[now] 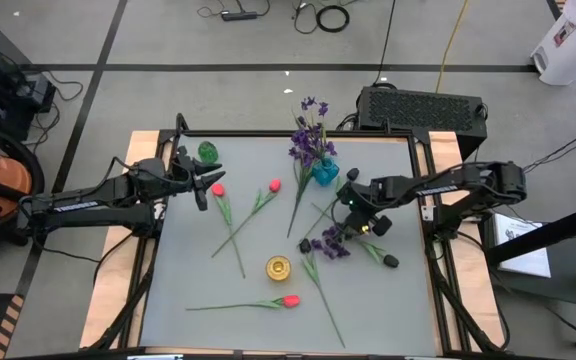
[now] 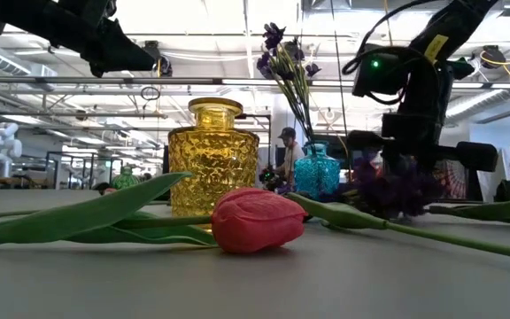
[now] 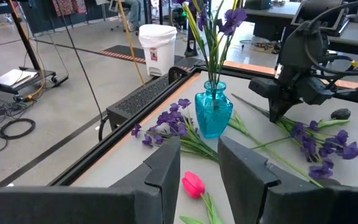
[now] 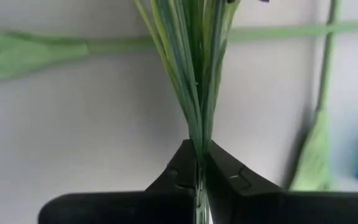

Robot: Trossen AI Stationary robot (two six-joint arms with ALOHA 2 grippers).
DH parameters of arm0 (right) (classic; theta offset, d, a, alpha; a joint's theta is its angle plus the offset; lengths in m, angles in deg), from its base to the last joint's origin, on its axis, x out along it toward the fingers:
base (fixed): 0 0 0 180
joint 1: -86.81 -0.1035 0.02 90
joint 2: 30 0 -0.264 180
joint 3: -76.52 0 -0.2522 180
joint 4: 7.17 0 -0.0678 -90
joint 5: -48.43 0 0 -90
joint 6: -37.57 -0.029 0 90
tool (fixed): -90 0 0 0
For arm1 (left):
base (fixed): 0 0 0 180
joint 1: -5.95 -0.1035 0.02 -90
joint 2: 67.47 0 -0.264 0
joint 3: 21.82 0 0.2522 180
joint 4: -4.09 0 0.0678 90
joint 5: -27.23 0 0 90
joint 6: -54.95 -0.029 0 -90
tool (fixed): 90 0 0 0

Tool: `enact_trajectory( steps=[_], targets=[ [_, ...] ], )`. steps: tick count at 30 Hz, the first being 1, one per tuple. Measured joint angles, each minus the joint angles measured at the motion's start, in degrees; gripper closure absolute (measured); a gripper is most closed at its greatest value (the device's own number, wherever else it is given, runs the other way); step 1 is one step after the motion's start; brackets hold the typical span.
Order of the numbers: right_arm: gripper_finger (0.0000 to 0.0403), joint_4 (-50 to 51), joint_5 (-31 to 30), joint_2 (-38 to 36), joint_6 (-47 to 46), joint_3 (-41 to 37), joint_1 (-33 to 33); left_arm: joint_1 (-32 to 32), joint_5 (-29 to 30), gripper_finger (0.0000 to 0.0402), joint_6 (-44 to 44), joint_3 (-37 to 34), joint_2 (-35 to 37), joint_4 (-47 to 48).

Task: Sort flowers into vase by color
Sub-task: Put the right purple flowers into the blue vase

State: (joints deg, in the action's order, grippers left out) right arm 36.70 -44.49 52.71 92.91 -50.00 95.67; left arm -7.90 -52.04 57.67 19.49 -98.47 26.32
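Right hand (image 4: 201,171) pinched on purple flower (image 1: 330,243) stem, on table (image 1: 388,310)

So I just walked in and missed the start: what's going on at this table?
Two robot arms are sorting artificial flowers into vases. The right gripper has shut on the green stem of a purple flower lying on the table. The teal vase at the back already holds purple blooms. The left gripper hovers open above a red-pink tulip at the table's left. The yellow vase stands empty; more tulips lie around it.
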Motion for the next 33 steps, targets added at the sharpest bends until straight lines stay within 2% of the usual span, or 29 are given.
enact_trajectory(
  steps=[10, 25, 33],
  targets=[
    [0.0399, -1.43, 0.00, -7.62, -6.70, 0.07, -2.28, 0.00, 0.02, 0.0285, 0.04, 0.00, 0.00, 0.24],
    [0.0399, -7.25, 0.00, -31.35, -19.19, 0.07, -2.59, 0.00, 0.02, 0.0285, 0.02, 0.00, 0.00, 0.26],
    [0.0399, -16.62, -0.04, -40.95, -30.54, 0.07, -2.59, 0.02, 0.02, 0.0285, 0.01, 0.00, 0.00, 1.49]
  ],
)
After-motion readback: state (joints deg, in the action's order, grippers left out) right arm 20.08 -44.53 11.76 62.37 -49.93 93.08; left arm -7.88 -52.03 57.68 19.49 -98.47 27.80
